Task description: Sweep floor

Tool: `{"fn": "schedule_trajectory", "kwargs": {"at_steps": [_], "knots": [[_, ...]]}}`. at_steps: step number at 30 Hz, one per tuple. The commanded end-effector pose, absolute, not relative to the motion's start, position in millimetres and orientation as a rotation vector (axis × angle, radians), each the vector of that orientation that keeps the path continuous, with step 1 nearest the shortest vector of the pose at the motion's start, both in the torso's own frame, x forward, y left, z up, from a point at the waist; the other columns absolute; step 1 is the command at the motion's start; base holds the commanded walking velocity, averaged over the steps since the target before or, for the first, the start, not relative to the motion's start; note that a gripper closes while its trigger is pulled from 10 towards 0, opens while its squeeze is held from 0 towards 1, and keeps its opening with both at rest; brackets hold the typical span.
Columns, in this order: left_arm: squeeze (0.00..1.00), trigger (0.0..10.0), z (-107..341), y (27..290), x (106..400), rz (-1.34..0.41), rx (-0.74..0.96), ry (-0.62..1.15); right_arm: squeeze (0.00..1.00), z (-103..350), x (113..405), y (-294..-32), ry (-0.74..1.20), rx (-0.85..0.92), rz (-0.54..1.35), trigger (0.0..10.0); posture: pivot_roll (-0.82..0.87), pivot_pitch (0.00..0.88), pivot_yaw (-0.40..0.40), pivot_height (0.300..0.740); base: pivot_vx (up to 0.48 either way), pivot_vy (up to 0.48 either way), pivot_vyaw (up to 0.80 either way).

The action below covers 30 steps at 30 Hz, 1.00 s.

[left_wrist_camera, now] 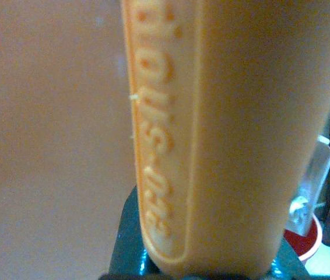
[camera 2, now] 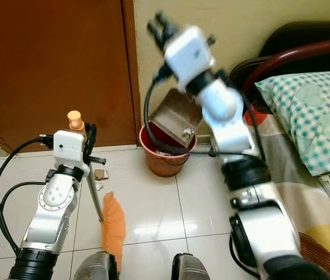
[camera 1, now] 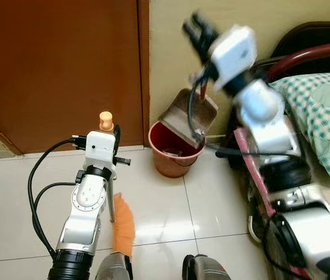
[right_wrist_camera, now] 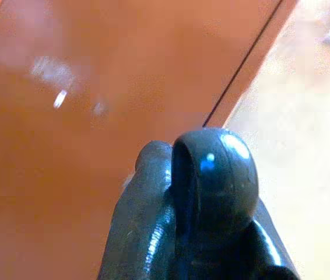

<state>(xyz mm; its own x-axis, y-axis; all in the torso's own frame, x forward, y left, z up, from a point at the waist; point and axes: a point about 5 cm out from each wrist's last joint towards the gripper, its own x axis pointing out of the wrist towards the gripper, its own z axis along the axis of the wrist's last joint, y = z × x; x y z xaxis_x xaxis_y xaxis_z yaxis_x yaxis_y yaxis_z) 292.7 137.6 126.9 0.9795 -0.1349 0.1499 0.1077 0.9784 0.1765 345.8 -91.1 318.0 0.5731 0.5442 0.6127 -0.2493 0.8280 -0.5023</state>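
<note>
1. Left gripper (camera 2: 87,140) down low on the left, clamped round the handle of an orange broom (camera 2: 113,226). Handle's peach-coloured top knob (camera 2: 74,120) sticking up just above the gripper.
2. Broom's thin metal shaft (camera 2: 94,198) slanting down from the gripper to the orange bristles, which sit on the white tiled floor (camera 2: 147,204) just in front of the robot's feet.
3. Up close in the left wrist view: broom handle (left_wrist_camera: 229,134) pinned right against the camera, raised lettering down its side, too blurry to read.
4. Right gripper (camera 1: 199,30) raised high near the cream wall (camera 1: 241,14), blurred. Closed round the dark upright handle (camera 1: 190,105) of a brown dustpan (camera 1: 189,115).
5. Dustpan hanging tilted over a red bucket (camera 1: 174,156), lower edge dipping just inside the bucket's rim.
6. Bucket standing on the tiles against the wall, right beside the brown wooden door (camera 1: 60,64).
7. Right wrist view: rounded black handle tip (right_wrist_camera: 211,175) poking out against the brown door (right_wrist_camera: 83,105), door edge and paler wall off to one side.
8. A couple of small scraps (camera 2: 99,174) lying on the tiles near the broom shaft.
9. Over on the right: a bed with a green checked pillow (camera 1: 322,116) and a dark curved headboard (camera 1: 311,41).
</note>
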Motion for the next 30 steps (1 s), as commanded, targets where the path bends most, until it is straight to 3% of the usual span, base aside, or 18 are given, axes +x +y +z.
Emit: {"fn": "schedule_trajectory", "kwargs": {"at_steps": [1, 13, 19, 30], "knots": [[0.00, 10.0, 122.0, 133.7, 292.7, -0.137, 0.148, -0.144, 0.00, 355.6, 331.8, -87.6, -0.983, -0.276, 0.457, 10.0, -0.02, 0.063, -0.055, 0.740, 0.000, 0.000, 0.00], [0.00, 10.0, 126.1, 135.6, 296.3, -0.129, 0.157, -0.162, 0.00, 365.2, 336.2, -80.8, -0.908, 0.039, 0.450, 10.0, 0.00, 0.042, -0.058, 0.740, 0.000, 0.000, 0.00], [0.00, 10.0, 120.7, 145.9, 293.4, -0.093, 0.203, -0.131, 0.00, 321.5, 334.5, -77.6, -0.755, 0.091, 0.434, 10.0, 0.02, 0.030, -0.062, 0.740, 0.000, 0.000, 0.00], [0.00, 10.0, 101.3, 149.4, 272.5, -0.138, 0.225, -0.057, 0.00, 217.3, 324.2, -101.4, -0.385, 0.139, 0.291, 10.0, 0.04, 0.043, -0.054, 0.740, 0.000, 0.000, 0.00]]}}
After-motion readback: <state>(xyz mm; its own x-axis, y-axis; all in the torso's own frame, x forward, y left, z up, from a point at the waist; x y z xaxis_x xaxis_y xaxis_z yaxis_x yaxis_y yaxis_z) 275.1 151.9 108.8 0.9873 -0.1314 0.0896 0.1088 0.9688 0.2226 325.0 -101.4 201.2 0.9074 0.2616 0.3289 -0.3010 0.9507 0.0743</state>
